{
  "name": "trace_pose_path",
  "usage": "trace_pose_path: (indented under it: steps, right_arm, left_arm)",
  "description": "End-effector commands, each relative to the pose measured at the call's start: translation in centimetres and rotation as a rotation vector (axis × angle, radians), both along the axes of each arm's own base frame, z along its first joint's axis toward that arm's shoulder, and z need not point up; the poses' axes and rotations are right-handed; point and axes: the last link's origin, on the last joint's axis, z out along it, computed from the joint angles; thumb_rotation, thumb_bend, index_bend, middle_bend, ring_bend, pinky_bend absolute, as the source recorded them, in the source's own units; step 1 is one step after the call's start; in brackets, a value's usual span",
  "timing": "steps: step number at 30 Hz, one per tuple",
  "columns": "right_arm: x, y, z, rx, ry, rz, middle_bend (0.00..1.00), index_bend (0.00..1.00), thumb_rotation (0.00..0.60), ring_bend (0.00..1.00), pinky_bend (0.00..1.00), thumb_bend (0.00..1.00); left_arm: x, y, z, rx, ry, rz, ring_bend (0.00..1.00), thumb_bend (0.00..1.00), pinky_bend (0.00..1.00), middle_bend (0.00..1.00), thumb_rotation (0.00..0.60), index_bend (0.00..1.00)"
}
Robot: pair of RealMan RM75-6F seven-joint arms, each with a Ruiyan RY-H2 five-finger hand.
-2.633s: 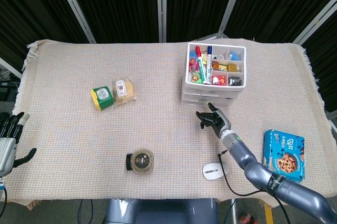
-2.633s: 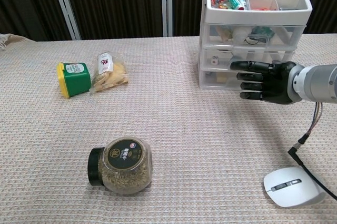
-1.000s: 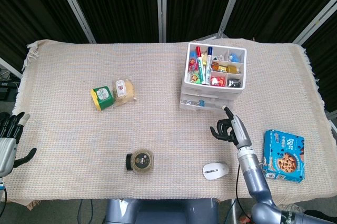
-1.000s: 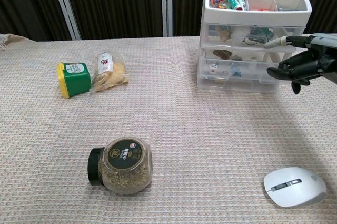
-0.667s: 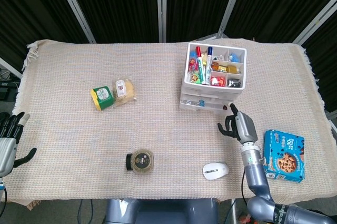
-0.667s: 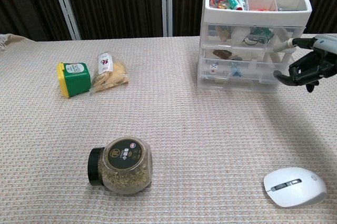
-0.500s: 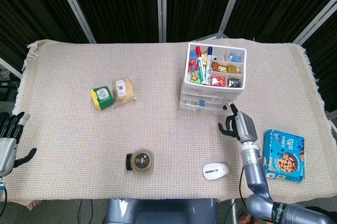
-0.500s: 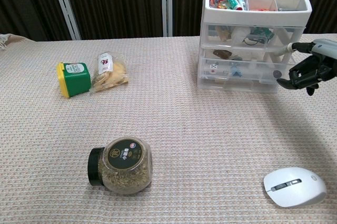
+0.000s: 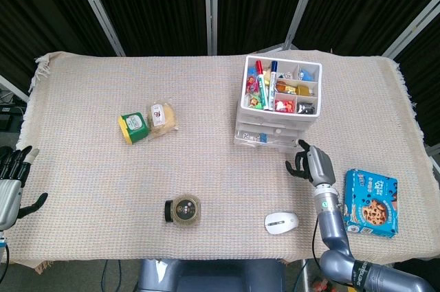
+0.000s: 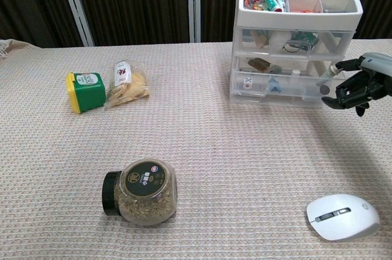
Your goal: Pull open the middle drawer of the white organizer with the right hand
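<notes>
The white organizer [image 9: 278,103] [image 10: 294,33] stands at the back right with a tray of pens on top. Its middle drawer [image 10: 278,70] sticks out a little past the top one. My right hand [image 9: 311,165] [image 10: 361,89] is at the drawer's right front corner. The fingers are curled and one light fingertip [image 10: 334,68] hooks the drawer's end. My left hand [image 9: 10,185] hangs open off the table's left edge, seen only in the head view.
A white mouse [image 9: 282,222] [image 10: 342,216] lies near the front edge, below my right hand. A blue cookie box [image 9: 371,203] is at the right. A jar [image 10: 141,189], a green container [image 10: 86,90] and a snack bag [image 10: 127,82] sit to the left.
My right hand went from the organizer's front to its right corner and drew back toward the table's front. The middle drawer slid out with it. The left hand stayed still.
</notes>
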Motion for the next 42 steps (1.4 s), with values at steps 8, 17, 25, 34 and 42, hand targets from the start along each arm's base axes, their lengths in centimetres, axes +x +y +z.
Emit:
trace_pose_path:
  steps: [8, 17, 25, 34, 42]
  right_arm:
    - [-0.1, 1.6, 0.3, 0.014, -0.006, 0.028, 0.79, 0.43, 0.600, 0.83, 0.66, 0.30]
    - [-0.5, 4.2, 0.4, 0.059, -0.011, 0.058, 0.79, 0.43, 0.600, 0.83, 0.66, 0.30]
    - [-0.4, 5.2, 0.7, 0.049, -0.032, 0.089, 0.79, 0.43, 0.600, 0.83, 0.66, 0.30]
    - [-0.1, 5.7, 0.9, 0.058, -0.039, 0.108, 0.79, 0.26, 0.600, 0.83, 0.66, 0.28]
    - [0.4, 6.2, 1.5, 0.052, -0.046, 0.131, 0.80, 0.16, 0.600, 0.83, 0.66, 0.17]
  left_arm:
    - [0.0, 0.0, 0.0, 0.001, 0.002, 0.000, 0.00, 0.29, 0.00, 0.00, 0.600, 0.00]
    - [0.0, 0.0, 0.0, 0.002, 0.004, 0.001, 0.00, 0.29, 0.00, 0.00, 0.600, 0.00]
    - [0.0, 0.0, 0.0, 0.002, 0.004, 0.001, 0.00, 0.29, 0.00, 0.00, 0.600, 0.00]
    - [0.0, 0.0, 0.0, 0.002, 0.003, 0.000, 0.00, 0.29, 0.00, 0.00, 0.600, 0.00]
    - [0.0, -0.1, 0.0, 0.002, 0.004, 0.000, 0.00, 0.29, 0.00, 0.00, 0.600, 0.00]
